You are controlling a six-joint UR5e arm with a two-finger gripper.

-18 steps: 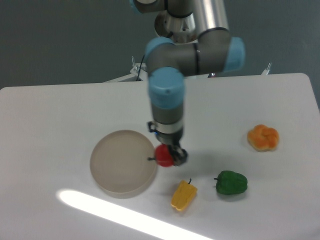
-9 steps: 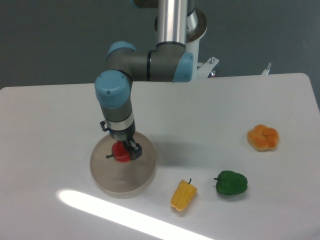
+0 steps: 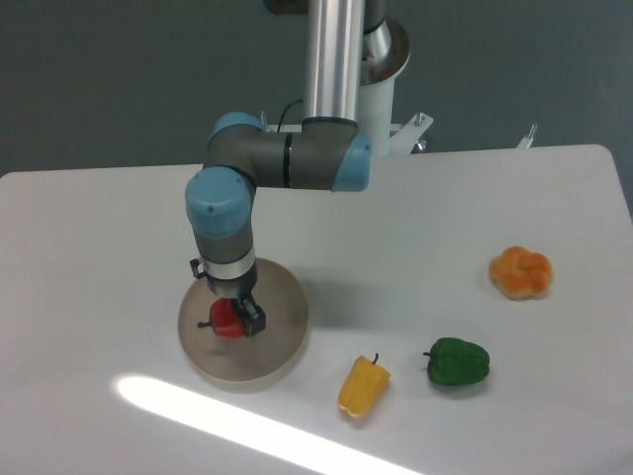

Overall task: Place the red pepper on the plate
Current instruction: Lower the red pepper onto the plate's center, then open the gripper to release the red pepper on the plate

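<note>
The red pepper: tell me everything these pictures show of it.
The red pepper is small, glossy and rounded, and looks like smooth plastic or wax. A short dark stem sticks out to its left, so it lies on its side. The claw is shut on it from above, the dark fingers covering its right part. It sits over the left half of the plate, inside the rim; whether it touches the plate or hangs just above it cannot be told. Nothing else touches it.

- yellow pepper point(image 3: 363, 387), lower centre of frame, lying on its side, dark stem pointing up
- green pepper point(image 3: 457, 362), just right of it, apart
- orange lobed pepper-like item point(image 3: 520, 272), right side
- white table point(image 3: 435, 208) under all
- bright light streak point(image 3: 218, 421), lower left
</note>
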